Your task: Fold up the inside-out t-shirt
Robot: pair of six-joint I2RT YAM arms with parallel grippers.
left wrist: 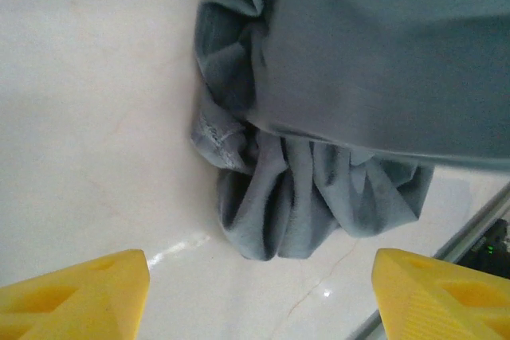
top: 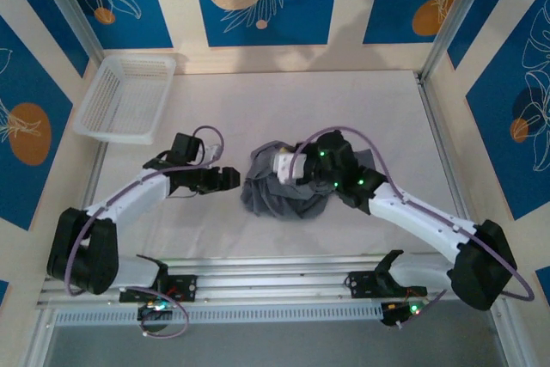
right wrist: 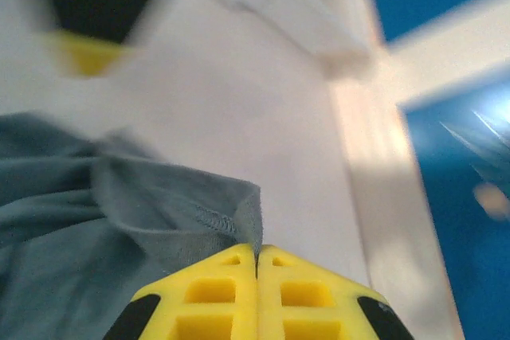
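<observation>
Slate-grey soft cotton t-shirt, seams showing, lies crumpled in a heap on the pale table top, between the two sets of fingers.

Right gripper: yellow fingers pressed together, pinching a stitched hem edge of the shirt right at their tips. Rest of the cloth spreads left of the fingers in the wrist view.

Left gripper: yellow fingers spread wide, nothing between them. Bunched folds sit just ahead of the tips, not touching.

White plastic lattice basket: well beyond the left fingers, apart from the cloth.
</observation>
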